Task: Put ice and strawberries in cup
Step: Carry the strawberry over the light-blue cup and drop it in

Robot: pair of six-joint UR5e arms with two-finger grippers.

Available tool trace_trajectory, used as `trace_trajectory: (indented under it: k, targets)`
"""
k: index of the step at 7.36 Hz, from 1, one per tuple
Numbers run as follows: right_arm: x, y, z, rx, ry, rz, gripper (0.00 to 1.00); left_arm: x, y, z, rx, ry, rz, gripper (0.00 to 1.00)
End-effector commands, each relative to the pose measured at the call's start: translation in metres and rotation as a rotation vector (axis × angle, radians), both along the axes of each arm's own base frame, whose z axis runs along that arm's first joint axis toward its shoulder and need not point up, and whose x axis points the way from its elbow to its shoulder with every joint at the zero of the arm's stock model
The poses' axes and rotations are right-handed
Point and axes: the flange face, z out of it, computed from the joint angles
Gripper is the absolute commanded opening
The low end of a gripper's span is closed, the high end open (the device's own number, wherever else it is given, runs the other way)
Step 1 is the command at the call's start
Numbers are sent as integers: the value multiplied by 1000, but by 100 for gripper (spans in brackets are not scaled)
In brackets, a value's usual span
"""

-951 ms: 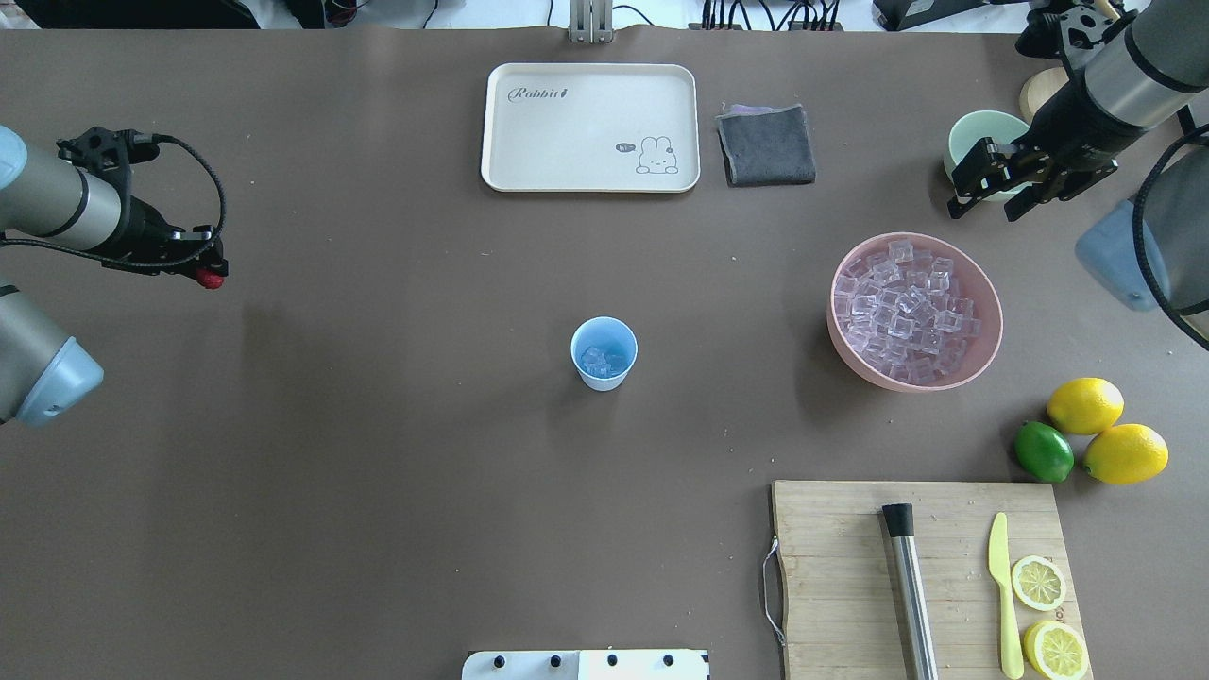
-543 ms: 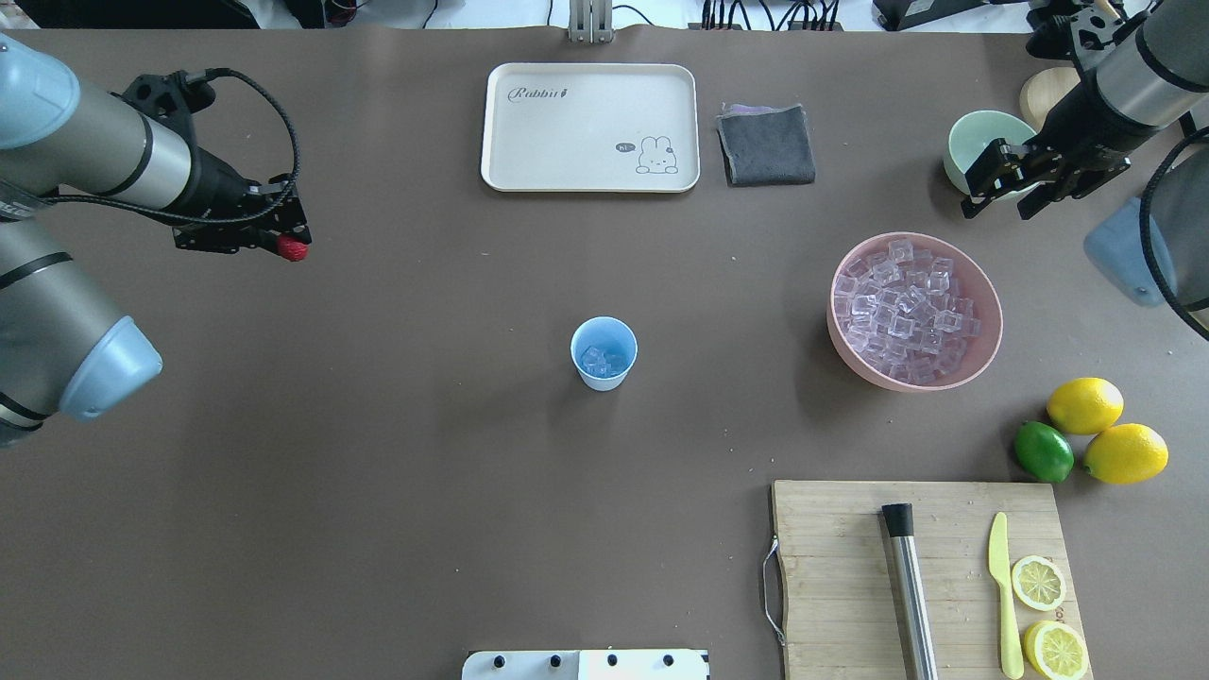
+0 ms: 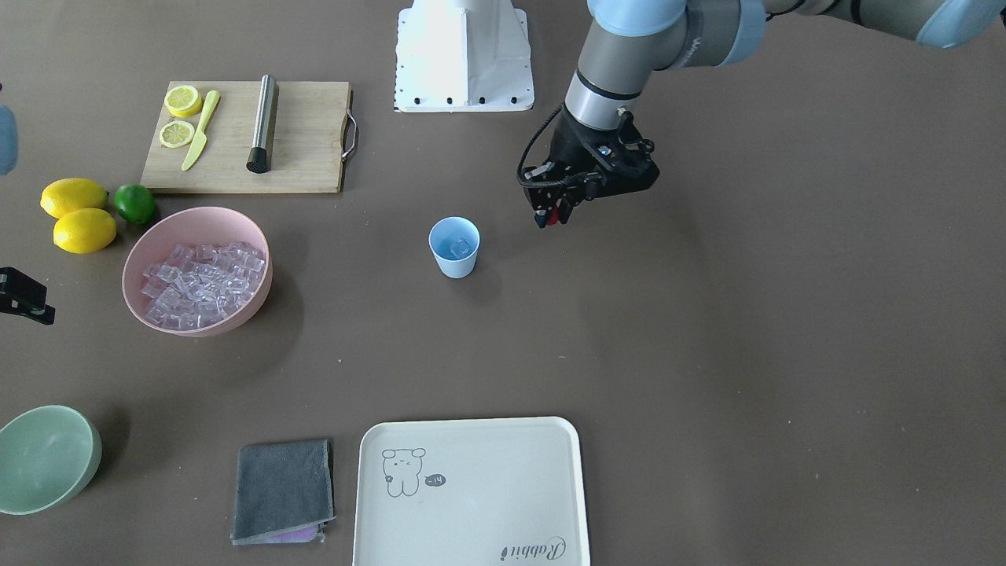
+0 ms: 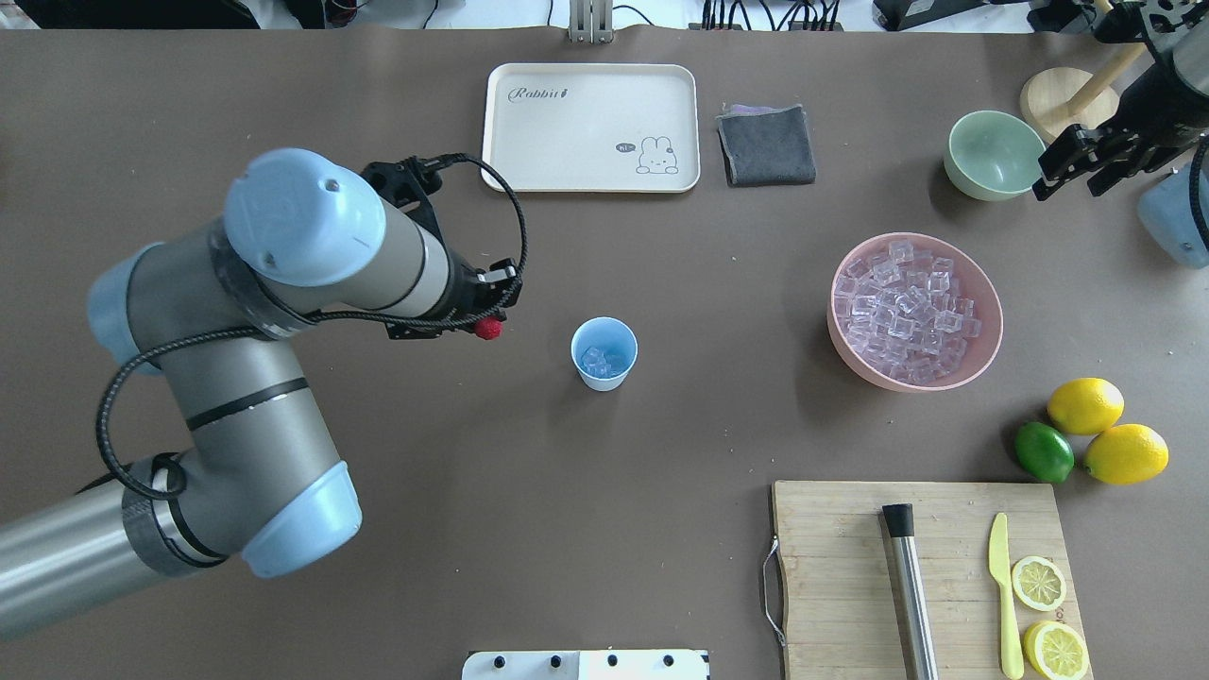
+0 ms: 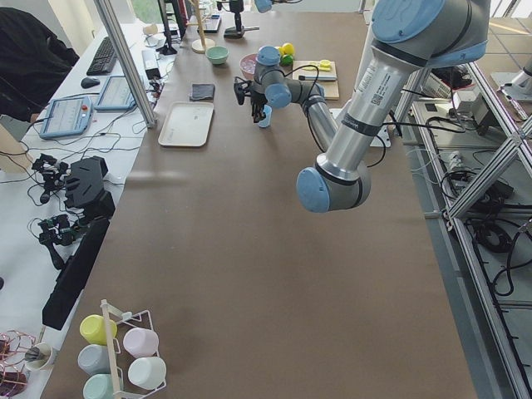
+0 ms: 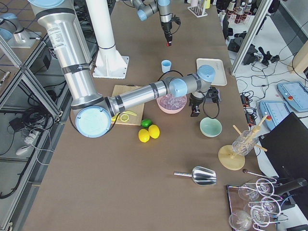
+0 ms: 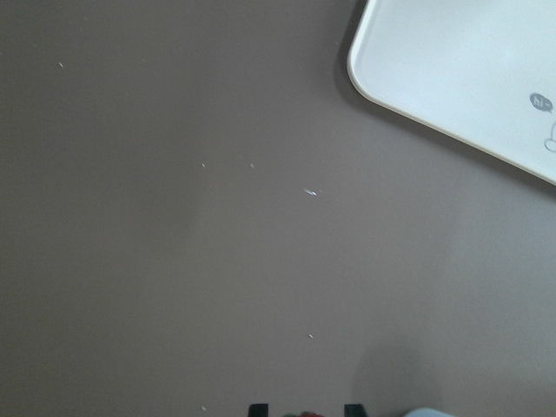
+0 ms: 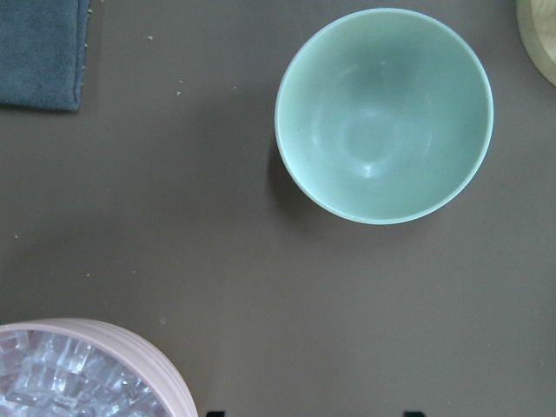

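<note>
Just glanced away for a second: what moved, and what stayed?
The left gripper, shut on the strawberry, swung in from the table's left edge towards the cup and is now beside it, not over it. The right gripper, open, drew back from the green bowl. The cup, its ice and the pink bowl stayed put.
</note>
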Motion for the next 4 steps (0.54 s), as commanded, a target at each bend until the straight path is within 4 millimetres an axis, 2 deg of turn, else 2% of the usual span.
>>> trace_trajectory:
  k: [1,2,3,4]
  targets:
    - [13,6,9,-4,-1,9,75,50,21,-27,37,-4,11,0]
    - [14,9,8,0,-3,9,75,73,15,-40,35,-10,17,0]
    - [14,9,7,1,-5,9,75,90,18,-43,38,-4,33,0]
    - [14,9,8,0,-4,9,75,93,18,-42,44,6,33,0]
